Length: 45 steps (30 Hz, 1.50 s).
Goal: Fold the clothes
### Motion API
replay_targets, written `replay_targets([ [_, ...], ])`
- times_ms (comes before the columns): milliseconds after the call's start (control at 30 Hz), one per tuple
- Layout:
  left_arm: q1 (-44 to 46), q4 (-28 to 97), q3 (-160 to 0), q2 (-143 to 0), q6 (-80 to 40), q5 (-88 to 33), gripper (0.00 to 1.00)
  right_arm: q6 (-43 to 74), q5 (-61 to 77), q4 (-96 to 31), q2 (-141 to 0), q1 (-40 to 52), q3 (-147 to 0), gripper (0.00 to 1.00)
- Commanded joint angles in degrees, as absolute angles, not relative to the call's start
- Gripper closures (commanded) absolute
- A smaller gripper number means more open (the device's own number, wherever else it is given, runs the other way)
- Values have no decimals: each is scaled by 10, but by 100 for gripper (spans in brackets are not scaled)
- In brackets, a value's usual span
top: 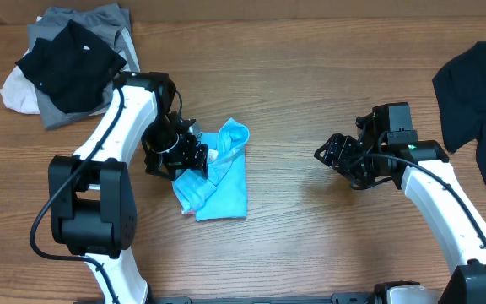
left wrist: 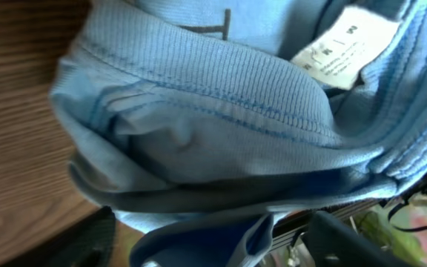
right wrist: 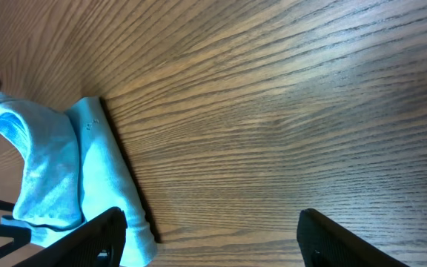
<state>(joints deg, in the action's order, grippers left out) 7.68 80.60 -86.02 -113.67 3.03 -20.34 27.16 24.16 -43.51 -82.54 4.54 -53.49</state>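
Overhead: the sky-blue T-shirt (top: 218, 173) lies as a half-folded bundle on the wood surface (top: 294, 76), left of centre. The left fingers (top: 188, 154) are at its left edge. The right fingers (top: 327, 154) hang over bare wood, well apart from it. A heap of black, grey and off-white garments (top: 70, 63) waits at the far left corner, and a black garment (top: 475, 84) lies at the right edge.

Left wrist: bunched blue cloth fills the view, with its ribbed collar (left wrist: 221, 89) and label (left wrist: 339, 48). These fingers are not yet clamped on it.

Right wrist: the fingers (right wrist: 95, 237) are spread wide with nothing between them, and the shirt's folded edge (right wrist: 87, 170) lies to the left.

The fold seems midway. The next move probably calls for the left fingers to close on the shirt.
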Motion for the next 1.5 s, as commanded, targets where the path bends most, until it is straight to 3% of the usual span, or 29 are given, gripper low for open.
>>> replay_targets([
  [0,91,803,-854,-1123,48,-237,32,267,240,-432,-818,45,-537,23],
  [100,103,806,-854,-1123,48,-265,79,267,240,-432,-818,45,-537,23],
  [167,110,809,-854,-1123,54,-285,92,267,240,-432,-819,45,-537,23],
  [233,121,810,-854,-1123,62,-304,96,267,240,-432,-819,45,-537,23],
  [500,185,808,-855,-1123,79,-389,96,267,240,-429,-819,45,-537,23],
  [633,217,800,-855,-1123,69,-413,82,268,240,-429,-819,45,-537,23],
  [700,229,798,-855,-1123,59,-414,65,268,240,-429,-819,45,-537,23],
  [767,237,796,-855,-1123,59,-416,60,268,240,-429,-819,45,-537,23],
  [833,238,794,-855,-1123,59,-416,43,268,240,-429,-819,45,-537,23],
  [1067,215,831,-899,-1123,58,-410,46,268,240,-429,-819,45,-537,23],
  [1233,159,881,-982,-1123,58,-321,42,267,240,-430,-819,45,-537,23],
  [1333,118,885,-997,-1123,25,-219,27,267,240,-430,-819,45,-537,23],
  [1467,60,867,-984,-1124,11,-133,18,267,240,-430,-819,45,-537,23],
])
